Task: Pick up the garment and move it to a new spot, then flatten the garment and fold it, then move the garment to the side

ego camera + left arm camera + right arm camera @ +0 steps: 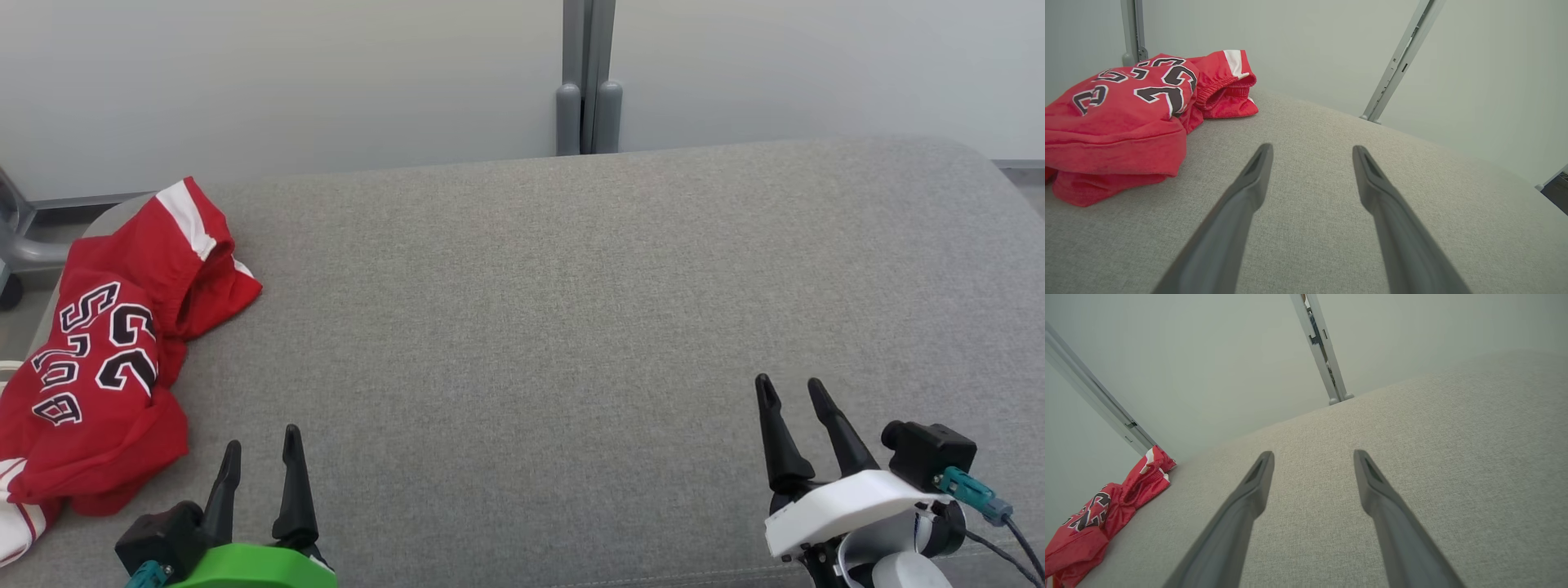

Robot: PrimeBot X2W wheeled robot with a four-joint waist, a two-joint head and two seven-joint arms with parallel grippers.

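A red garment (106, 359) with white stripes and black-and-white lettering lies crumpled at the left edge of the grey padded surface (571, 310). The same garment (1126, 118) fills the upper left of the left wrist view, and the garment (1102, 510) sits at the lower left of the right wrist view. My left gripper (263, 445) hovers above the surface at the front left, just right of the cloth, open and empty. My right gripper (793, 390) stands open at the front right, far from the cloth. Neither touches the fabric.
A pale wall with a grey vertical post (589, 82) runs behind the surface. A grey frame leg (16, 237) stands at the far left beyond the surface's rounded corner. The surface stretches bare between the two grippers.
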